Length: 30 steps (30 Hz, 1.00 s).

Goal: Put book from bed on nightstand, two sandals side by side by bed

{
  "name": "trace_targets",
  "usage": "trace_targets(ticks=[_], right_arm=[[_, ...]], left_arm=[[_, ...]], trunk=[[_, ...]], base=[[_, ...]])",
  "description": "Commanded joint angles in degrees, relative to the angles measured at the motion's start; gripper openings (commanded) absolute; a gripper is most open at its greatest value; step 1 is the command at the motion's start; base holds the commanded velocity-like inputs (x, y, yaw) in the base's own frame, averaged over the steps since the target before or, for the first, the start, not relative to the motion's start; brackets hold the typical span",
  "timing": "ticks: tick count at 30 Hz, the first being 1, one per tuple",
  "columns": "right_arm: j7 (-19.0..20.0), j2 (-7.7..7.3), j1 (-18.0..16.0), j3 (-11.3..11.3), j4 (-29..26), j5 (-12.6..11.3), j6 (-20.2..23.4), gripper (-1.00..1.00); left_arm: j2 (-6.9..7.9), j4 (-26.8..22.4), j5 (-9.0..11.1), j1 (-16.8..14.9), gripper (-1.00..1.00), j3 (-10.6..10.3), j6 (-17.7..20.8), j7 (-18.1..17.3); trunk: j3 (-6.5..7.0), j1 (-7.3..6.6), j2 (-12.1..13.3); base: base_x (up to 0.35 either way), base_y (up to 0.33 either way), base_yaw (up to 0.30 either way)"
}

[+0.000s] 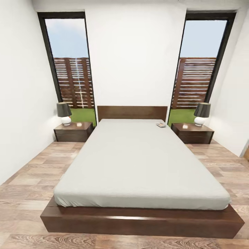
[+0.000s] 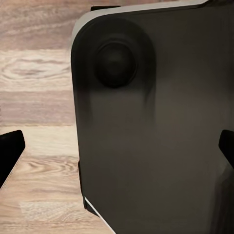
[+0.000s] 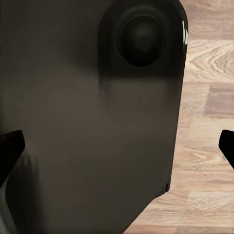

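The bed point(image 1: 138, 162) stands straight ahead, a light-grey mattress on a dark wooden frame, headboard against the far wall. The book point(image 1: 161, 125) lies small and flat on the mattress at the far right corner, near the headboard. One nightstand point(image 1: 73, 131) sits left of the headboard, the other nightstand point(image 1: 192, 133) right of it, close to the book. The blue sandals are out of view. My left gripper point(image 2: 117, 156) hangs open over a dark panel of my own body, and so does my right gripper point(image 3: 117, 156); both hold nothing.
Each nightstand bears a dark-shaded lamp point(image 1: 64, 113) point(image 1: 202, 114) and a small white object point(image 1: 79, 124). Wood-plank floor point(image 1: 31, 180) runs down both sides of the bed. White walls close in left and right; tall windows point(image 1: 71, 65) flank the headboard.
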Motion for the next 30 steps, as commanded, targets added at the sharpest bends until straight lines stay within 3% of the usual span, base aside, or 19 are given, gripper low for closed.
trace_targets(ticks=[1,30], right_arm=[[0.0,0.0,0.0,0.0,0.0,0.0,0.0,1.0],[-0.1,0.0,0.0,0.0,0.0,0.0,0.0,1.0]], left_arm=[[0.01,-0.1,-0.1,0.0,1.0,0.0,-0.3,0.0],[0.01,-0.1,-0.2,0.0,1.0,-0.2,-1.7,0.0]], trunk=[[-0.05,0.0,0.0],[-0.05,0.0,0.0]], base=[[0.0,0.0,-0.216],[0.0,0.0,-0.211]])
